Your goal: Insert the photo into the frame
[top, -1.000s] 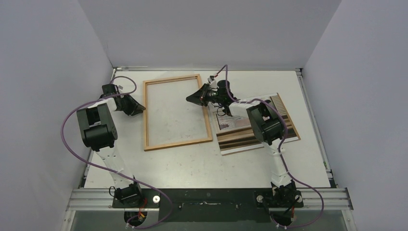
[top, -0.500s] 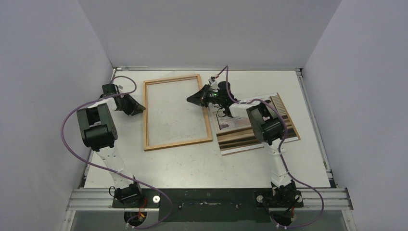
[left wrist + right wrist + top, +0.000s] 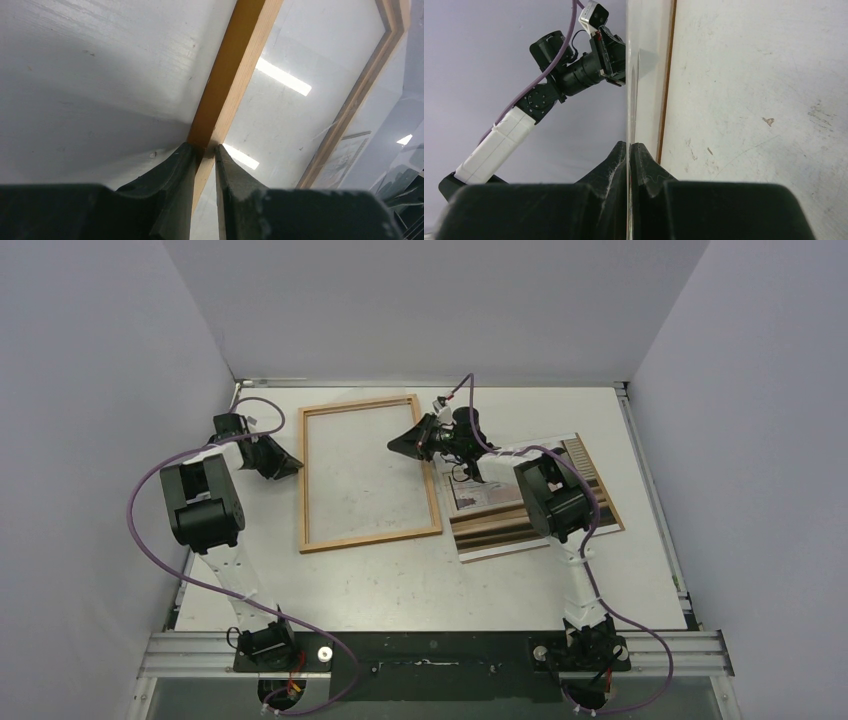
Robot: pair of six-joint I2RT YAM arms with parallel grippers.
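Two-handed hold, left jaws astride frame (image 3: 370, 537) rail, right jaws pinching raised clear sheet

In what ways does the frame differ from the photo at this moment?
The frame is an empty wooden outline with the table showing through; the photo is a full printed sheet. The frame lies left of centre; the photo lies to the right, partly under the right arm. The left gripper pinches one of the frame's long sides and the right gripper a clear sheet; neither touches the photo. Both are rectangles lying on the table, slightly turned.
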